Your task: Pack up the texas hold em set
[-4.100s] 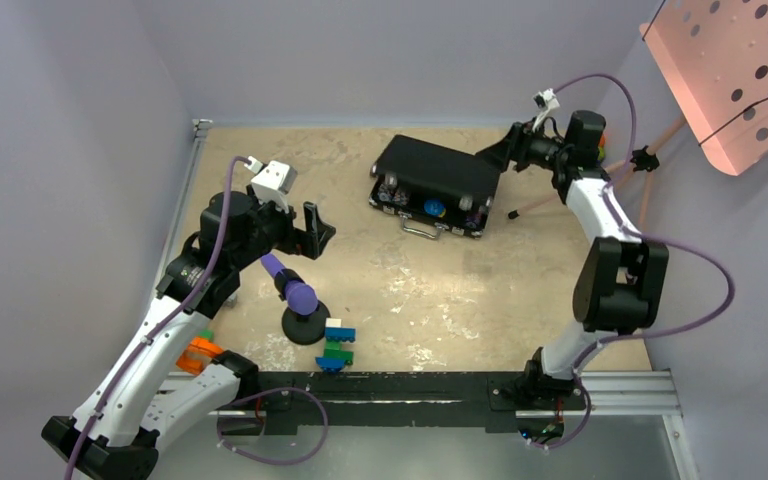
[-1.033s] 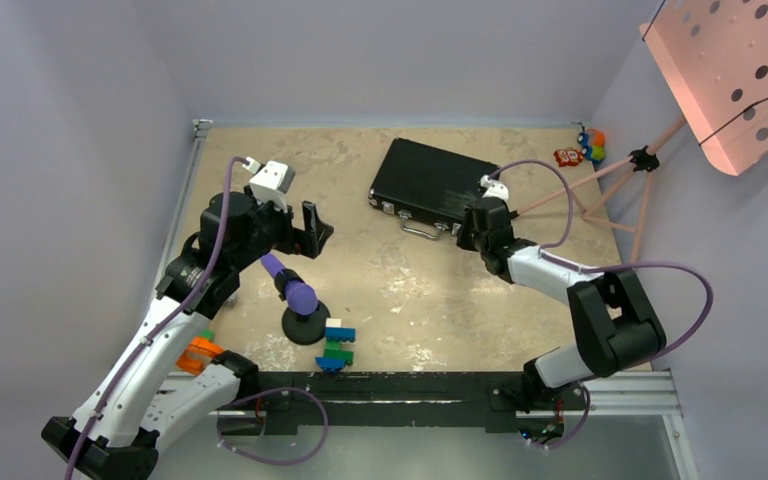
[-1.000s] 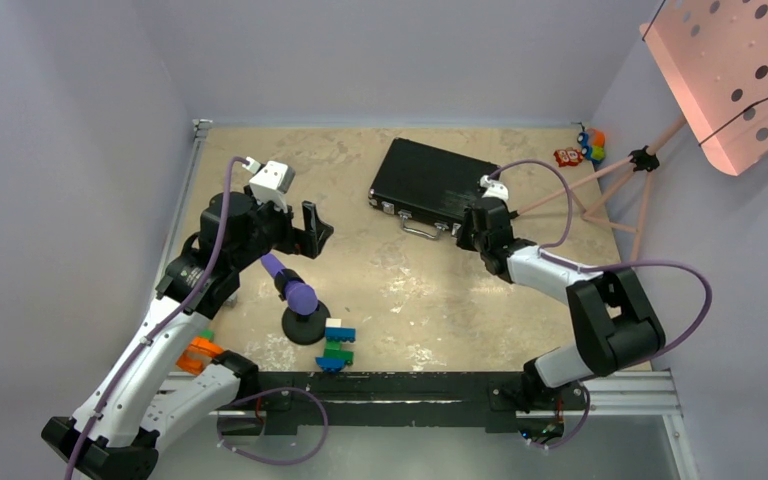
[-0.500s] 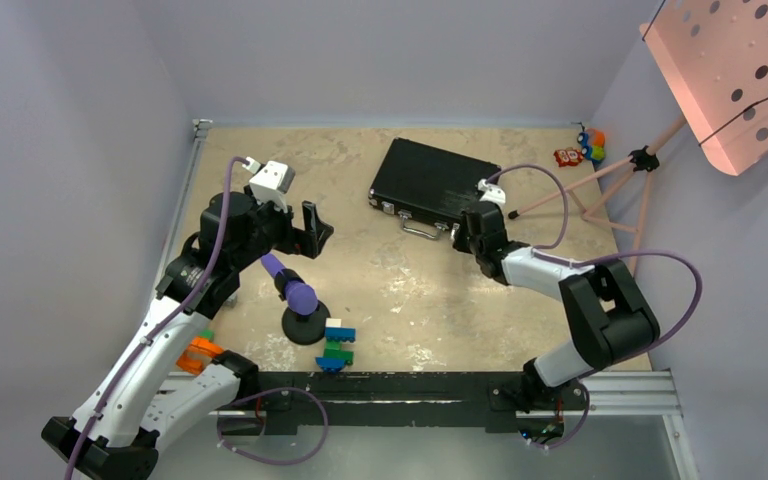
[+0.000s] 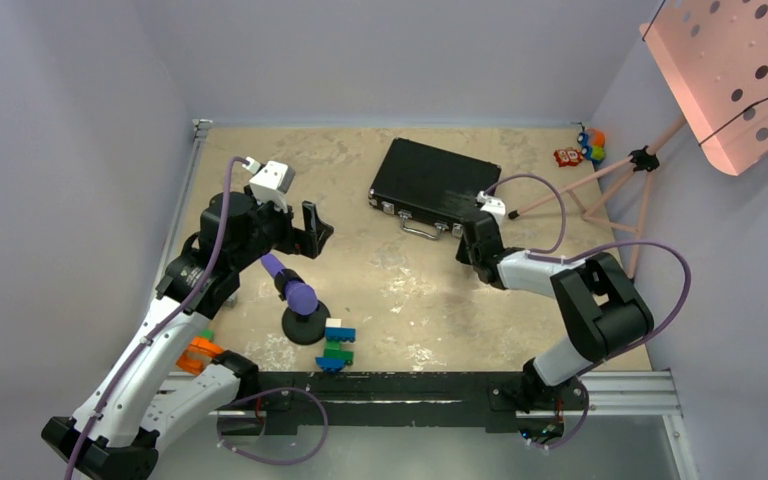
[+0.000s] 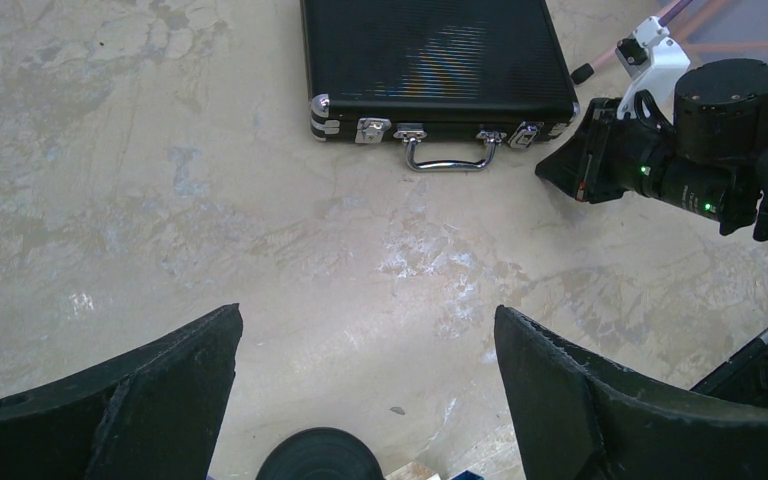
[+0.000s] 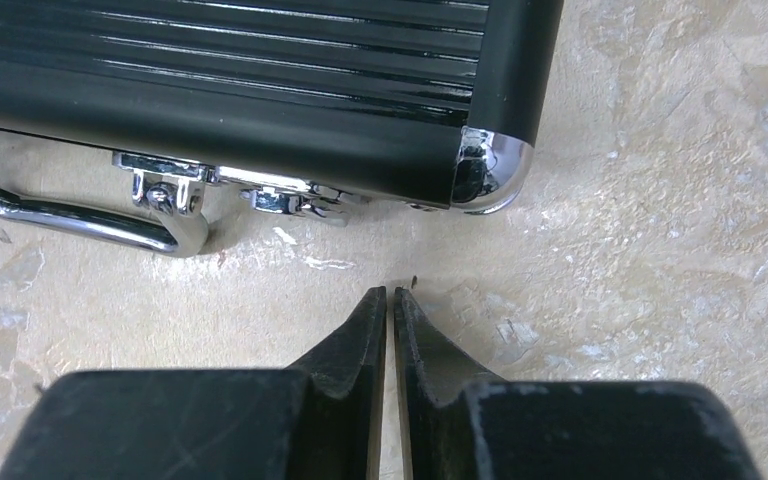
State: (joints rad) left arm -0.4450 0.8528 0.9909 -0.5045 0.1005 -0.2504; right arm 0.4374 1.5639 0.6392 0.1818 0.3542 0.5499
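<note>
The black case [image 5: 435, 180] of the texas hold em set lies shut on the table, its silver handle [image 5: 420, 230] facing me. In the right wrist view the case [image 7: 260, 70] fills the top, showing a latch [image 7: 290, 198], the handle [image 7: 90, 215] and a chrome corner [image 7: 490, 170]. My right gripper [image 7: 390, 292] is shut on nothing, low over the table just in front of that corner [image 5: 466, 245]. The left wrist view shows the case [image 6: 430, 55] and the right gripper [image 6: 550, 170] too. My left gripper [image 5: 315, 230] hangs open and empty over the table's left half [image 6: 367, 312]. Chips, cards and buttons are out of view.
A purple-tipped object on a round black base [image 5: 300, 300] stands under the left arm, its base [image 6: 320, 455] between the left fingers. A toy-brick figure [image 5: 338, 345] is near the front rail. Small toys [image 5: 580, 148] and a pink perforated panel on a stand [image 5: 730, 70] are back right.
Four seconds ago the lid stood ajar with the right gripper behind it; now the case is shut. Over the last second the right gripper slid slightly toward the front. The left arm is still.
</note>
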